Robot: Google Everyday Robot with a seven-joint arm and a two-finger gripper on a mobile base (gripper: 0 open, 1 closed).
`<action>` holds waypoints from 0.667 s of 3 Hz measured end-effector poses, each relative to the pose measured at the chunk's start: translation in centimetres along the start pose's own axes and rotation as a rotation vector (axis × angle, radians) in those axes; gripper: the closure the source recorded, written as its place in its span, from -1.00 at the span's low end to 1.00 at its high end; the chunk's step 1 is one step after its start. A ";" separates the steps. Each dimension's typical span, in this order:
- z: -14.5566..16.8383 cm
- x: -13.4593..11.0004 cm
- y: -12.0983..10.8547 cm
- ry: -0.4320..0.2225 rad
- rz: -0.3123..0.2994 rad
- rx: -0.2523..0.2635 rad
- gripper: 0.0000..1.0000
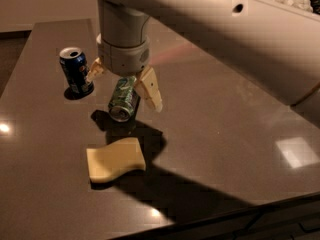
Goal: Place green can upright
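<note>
The green can [122, 99] lies on its side on the dark table [225, 129], left of centre, with its silver end toward the camera. My gripper [125, 86] hangs right over it, open, with one pale finger [150, 89] to the can's right and the other finger [94, 70] to its left. The fingers straddle the can and do not hold it. The wrist hides the can's far end.
A dark blue can [75, 70] stands upright just left of the gripper. A yellow sponge [115, 159] lies in front of the green can. My arm crosses the upper right of the view. The table's front edge runs along the bottom right.
</note>
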State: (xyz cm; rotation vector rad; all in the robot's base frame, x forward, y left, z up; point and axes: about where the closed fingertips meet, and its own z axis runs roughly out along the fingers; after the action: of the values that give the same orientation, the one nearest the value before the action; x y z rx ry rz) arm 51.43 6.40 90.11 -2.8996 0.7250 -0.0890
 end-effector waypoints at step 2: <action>3.0 0.0 -0.4 0.003 -0.024 -0.060 -1.00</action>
State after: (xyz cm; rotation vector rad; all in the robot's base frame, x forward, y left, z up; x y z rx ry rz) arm 51.93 7.16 87.23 -2.9666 0.7056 -0.0762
